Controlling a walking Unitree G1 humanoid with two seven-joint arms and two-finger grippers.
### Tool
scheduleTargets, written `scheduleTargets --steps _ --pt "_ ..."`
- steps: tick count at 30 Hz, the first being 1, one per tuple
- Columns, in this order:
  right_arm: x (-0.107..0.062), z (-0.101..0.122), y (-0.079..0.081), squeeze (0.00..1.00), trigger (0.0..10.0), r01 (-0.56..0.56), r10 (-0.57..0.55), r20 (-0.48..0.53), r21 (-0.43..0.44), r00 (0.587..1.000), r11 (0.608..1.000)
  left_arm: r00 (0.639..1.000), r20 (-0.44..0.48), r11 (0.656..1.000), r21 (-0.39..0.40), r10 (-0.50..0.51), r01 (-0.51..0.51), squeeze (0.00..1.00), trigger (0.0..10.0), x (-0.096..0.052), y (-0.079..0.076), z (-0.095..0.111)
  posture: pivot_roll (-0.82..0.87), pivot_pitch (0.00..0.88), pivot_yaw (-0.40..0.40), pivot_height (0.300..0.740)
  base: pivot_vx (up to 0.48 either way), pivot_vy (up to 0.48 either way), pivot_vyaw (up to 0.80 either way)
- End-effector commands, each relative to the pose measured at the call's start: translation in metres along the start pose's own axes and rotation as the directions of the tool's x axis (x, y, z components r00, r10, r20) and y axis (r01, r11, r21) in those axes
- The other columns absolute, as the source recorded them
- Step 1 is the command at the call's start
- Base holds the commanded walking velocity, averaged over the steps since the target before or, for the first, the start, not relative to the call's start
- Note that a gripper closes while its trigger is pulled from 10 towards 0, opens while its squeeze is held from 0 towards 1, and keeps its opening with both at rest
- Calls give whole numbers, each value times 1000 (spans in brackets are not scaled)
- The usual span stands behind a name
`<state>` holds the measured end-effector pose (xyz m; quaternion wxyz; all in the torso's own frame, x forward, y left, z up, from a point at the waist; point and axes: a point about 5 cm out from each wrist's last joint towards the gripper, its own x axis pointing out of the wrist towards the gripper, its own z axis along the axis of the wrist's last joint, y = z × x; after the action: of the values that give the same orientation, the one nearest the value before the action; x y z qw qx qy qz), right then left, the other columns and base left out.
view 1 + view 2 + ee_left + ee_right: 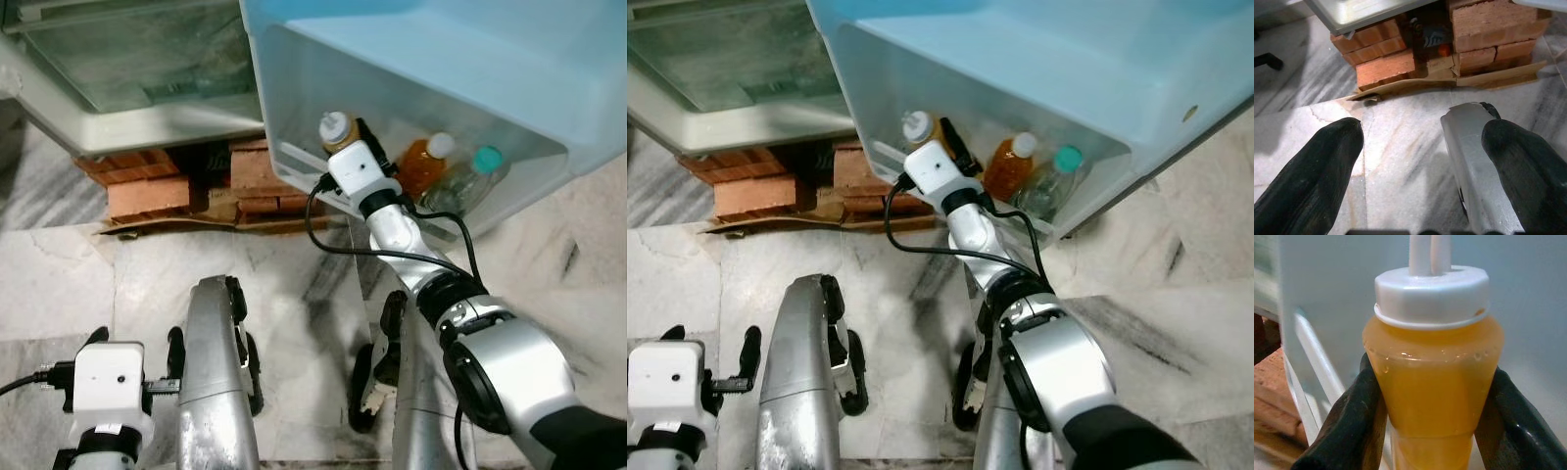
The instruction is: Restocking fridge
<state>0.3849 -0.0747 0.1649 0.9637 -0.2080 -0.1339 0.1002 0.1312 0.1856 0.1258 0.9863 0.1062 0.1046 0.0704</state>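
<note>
Your right gripper [1427, 416] sits at the centre of the right wrist view with its two black rubbery fingers [1349, 426] pressed against either side of a clear plastic bottle of orange juice with a white ribbed cap [1432, 367], just below the tapering shoulder, so it is clamped on that bottle. In the left eye view you see the same bottle at upper centre, upright, inside the pale blue moulded plastic fridge door shelf [509, 88] that crosses the upper right of the frame. Further right in that shelf stand a second orange bottle with a white cap [423, 162] and, just beside it, a clear bottle with a teal cap [470, 179]. A thin white rail [1312, 362] runs along the shelf beside the held bottle.

Your left gripper [1420, 166] shows at the bottom of the left wrist view, its blunt black fingers spread wide apart over the grey-veined marble floor [1396, 142]. Beyond it, rough red bricks [1386, 68] rest on a strip of brown cardboard [1449, 84] beneath the fridge's white base [147, 122].
</note>
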Motion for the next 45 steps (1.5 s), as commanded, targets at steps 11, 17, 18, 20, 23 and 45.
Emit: scheduleTargets --steps 11,17,18,20,23,45 --pt "-16 -34 -4 1000 10000 60 -30 -191 154 981 986 999 -42 999 29 -24 25 0 10000 4 2 -5 283 481 16 538 0 0 0" --pt "-6 -18 -5 1000 10000 48 -30 -116 151 993 987 1000 -23 999 40 -21 21 0 10000 12 5 -5 276 455 13 538 0 0 0" --pt "-5 -17 -5 1000 10000 49 -31 -116 153 993 987 1000 -22 999 40 -20 20 0 10000 15 5 -5 269 443 10 538 0 0 0" --pt "-3 -13 -7 1000 10000 56 -39 -104 161 994 985 1000 -12 999 41 -18 18 0 10000 18 4 -4 266 430 9 538 0 0 0" --pt "2 -5 -13 1000 10000 70 -60 -64 171 996 983 1000 11 999 44 -22 21 0 10000 25 2 -1 255 399 5 538 0 0 0" --pt "5 0 -49 1000 10000 45 -45 -4 67 999 997 989 133 997 57 -68 60 0 10000 74 -10 6 150 199 14 538 0 0 0"
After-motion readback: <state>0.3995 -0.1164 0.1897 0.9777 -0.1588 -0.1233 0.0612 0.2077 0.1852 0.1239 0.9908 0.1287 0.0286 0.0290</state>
